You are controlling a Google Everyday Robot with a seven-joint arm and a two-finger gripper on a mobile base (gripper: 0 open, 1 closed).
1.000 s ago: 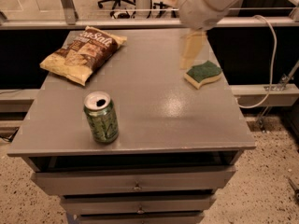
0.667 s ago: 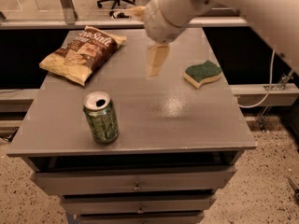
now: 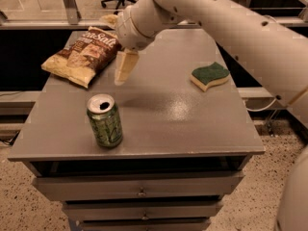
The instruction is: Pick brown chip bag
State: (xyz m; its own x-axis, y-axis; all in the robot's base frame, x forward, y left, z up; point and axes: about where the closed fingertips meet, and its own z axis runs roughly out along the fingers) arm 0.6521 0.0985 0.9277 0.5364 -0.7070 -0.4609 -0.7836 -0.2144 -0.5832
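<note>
1. The brown chip bag (image 3: 83, 56) lies flat on the gray table (image 3: 168, 119), far back at about 10 o'clock on the top
2. The gripper (image 3: 123, 70) hangs in the air, pointing down, just beside the bag at the bag's 3 o'clock side
3. The gripper is spread apart
4. The big white arm (image 3: 216, 13) comes in from 2 o'clock
5. A green can (image 3: 105, 121) stands up near the front edge at about 7 o'clock, well apart from the bag
6. A green and yellow sponge (image 3: 210, 75) lies at about 2 o'clock
7. Under the top there are drawers (image 3: 139, 186)
</note>
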